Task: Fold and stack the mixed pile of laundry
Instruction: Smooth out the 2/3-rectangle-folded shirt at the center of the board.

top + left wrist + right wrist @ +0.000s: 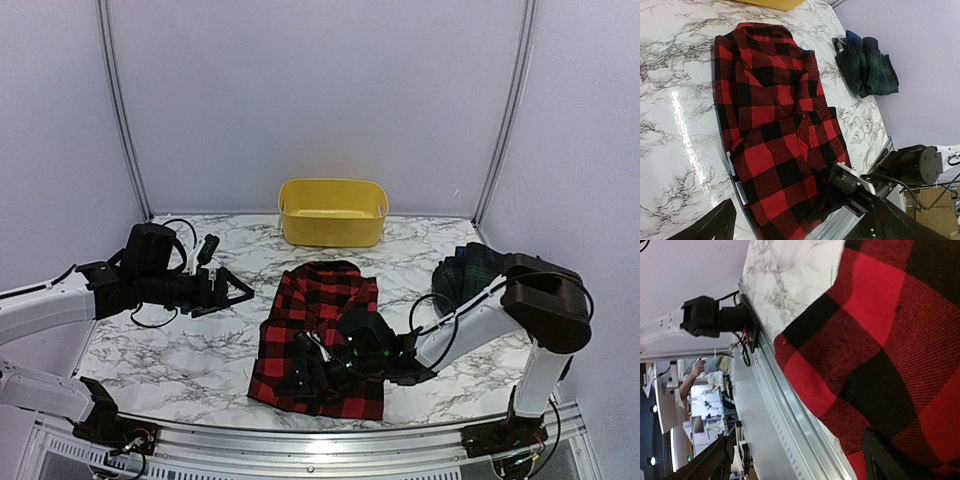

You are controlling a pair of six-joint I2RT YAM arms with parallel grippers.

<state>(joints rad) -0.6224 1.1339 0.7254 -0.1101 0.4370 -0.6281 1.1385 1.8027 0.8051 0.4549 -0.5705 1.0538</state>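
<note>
The red-and-black checked garment lies spread flat at the table's middle, its near hem at the front edge. It also shows in the left wrist view and close up in the right wrist view. My right gripper hovers low over the near hem, open, with one finger over the cloth and nothing held. To the left of the garment, and apart from it, my left gripper is open above the table. A dark tartan garment sits bunched at the right, with a navy blue piece showing behind it.
A yellow plastic tub stands at the back centre. The metal rail of the table's front edge runs just beside the checked hem. Purple walls close in the table on three sides.
</note>
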